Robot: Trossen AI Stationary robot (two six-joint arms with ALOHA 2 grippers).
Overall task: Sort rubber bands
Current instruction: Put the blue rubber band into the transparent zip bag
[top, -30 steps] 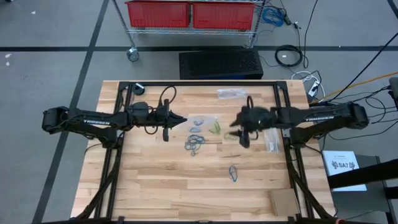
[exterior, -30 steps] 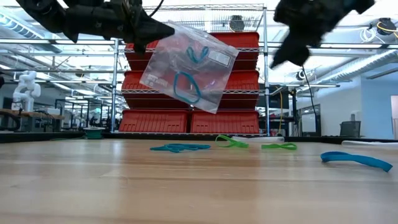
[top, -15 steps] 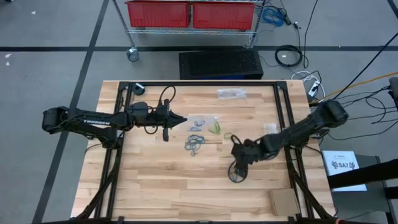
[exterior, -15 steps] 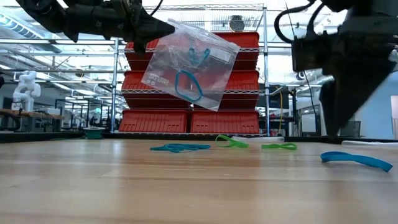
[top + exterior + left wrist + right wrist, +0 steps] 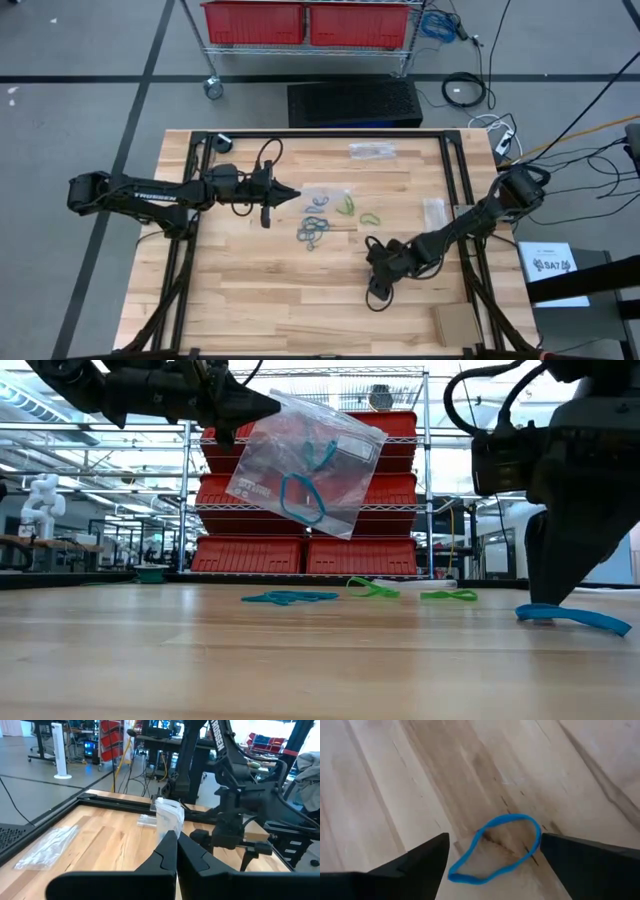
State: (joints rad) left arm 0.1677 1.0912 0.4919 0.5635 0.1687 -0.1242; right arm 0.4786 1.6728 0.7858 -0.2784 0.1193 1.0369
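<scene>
Right gripper [image 5: 492, 851], fingers wide, straddles 1 blue band [image 5: 496, 848]; left gripper [image 5: 262, 405] pinches bag [image 5: 300, 465].

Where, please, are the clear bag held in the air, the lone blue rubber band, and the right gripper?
clear bag [image 5: 305, 465]: low view, middle of its front face.
blue rubber band [image 5: 496, 848]: right wrist view, on the wood between the open fingertips.
right gripper [image 5: 495, 857]: right wrist view, midway between its open fingertips.

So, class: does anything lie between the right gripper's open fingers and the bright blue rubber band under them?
Nothing visible does. The right gripper hangs open directly over the blue band, with the band between its fingers.
</scene>
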